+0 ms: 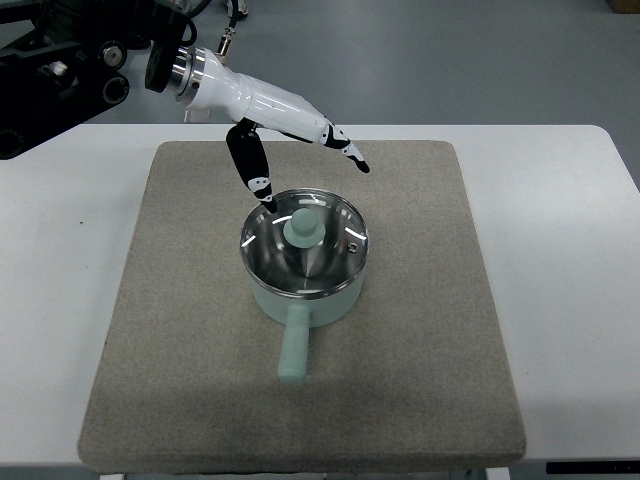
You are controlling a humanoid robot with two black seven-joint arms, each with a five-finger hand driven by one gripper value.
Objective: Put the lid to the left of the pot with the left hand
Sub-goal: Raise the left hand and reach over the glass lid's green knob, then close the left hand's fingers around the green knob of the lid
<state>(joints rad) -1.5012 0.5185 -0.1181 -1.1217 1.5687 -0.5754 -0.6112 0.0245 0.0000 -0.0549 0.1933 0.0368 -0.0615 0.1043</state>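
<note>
A pale green pot [300,300] stands in the middle of the grey mat [200,380], its handle pointing toward the near edge. A glass lid [330,255] with a steel rim and a pale green knob [302,227] sits on the pot. My left hand [300,160], white with black fingertips, hangs just behind the pot, above its far rim. Its fingers are spread and hold nothing. The thumb [250,160] points down toward the lid's far left rim, and the other fingers [345,150] stretch out to the right, apart from the knob.
The mat lies on a white table [570,250]. My left arm's dark joints [60,80] fill the top left corner. Bare mat lies left and right of the pot.
</note>
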